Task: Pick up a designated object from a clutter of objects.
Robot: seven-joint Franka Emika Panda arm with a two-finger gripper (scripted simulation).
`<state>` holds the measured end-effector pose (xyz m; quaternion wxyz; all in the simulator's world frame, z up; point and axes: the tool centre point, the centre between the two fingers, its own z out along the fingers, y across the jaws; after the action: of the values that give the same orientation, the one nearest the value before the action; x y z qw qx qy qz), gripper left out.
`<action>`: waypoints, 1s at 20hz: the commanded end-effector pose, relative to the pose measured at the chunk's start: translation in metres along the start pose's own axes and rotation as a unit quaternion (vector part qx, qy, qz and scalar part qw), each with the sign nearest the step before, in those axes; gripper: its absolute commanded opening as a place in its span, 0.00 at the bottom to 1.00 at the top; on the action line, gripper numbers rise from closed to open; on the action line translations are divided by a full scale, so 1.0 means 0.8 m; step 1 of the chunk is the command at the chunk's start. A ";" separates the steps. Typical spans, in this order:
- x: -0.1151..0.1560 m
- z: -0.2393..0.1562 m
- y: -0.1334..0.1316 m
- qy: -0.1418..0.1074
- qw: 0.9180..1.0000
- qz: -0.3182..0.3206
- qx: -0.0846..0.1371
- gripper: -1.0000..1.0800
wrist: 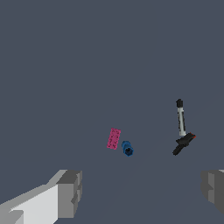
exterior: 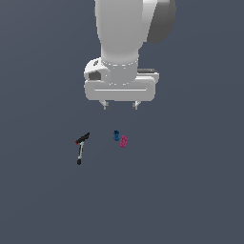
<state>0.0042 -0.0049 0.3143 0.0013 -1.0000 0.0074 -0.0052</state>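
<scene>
The designated object, a short black bar with a red tip [exterior: 82, 138] [wrist: 184, 143], lies on the grey floor at the exterior view's left of the clutter, touching one end of a slim grey-and-black stick [exterior: 80, 154] [wrist: 180, 117]. A small blue cylinder [exterior: 116, 136] [wrist: 127, 148] and a magenta studded block [exterior: 124, 141] [wrist: 113, 138] lie side by side nearby. My gripper [exterior: 120, 106] [wrist: 140, 188] hangs open high above the floor, roughly over the blue cylinder, holding nothing. Its two fingers [wrist: 70, 192] frame the wrist view.
The flat dark grey floor [exterior: 190, 190] stretches all around the four small items. The white arm and hand [exterior: 121, 71] fill the upper middle of the exterior view.
</scene>
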 end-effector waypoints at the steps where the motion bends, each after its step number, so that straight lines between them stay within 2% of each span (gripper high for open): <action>1: 0.000 0.000 0.000 0.000 1.000 0.000 0.000 0.96; 11: 0.000 -0.014 0.004 0.002 1.000 0.007 -0.004 0.96; 20: 0.005 0.007 0.018 0.001 0.999 0.044 0.001 0.96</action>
<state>0.0071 -0.0160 0.3139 0.0010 -0.9992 0.0404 -0.0064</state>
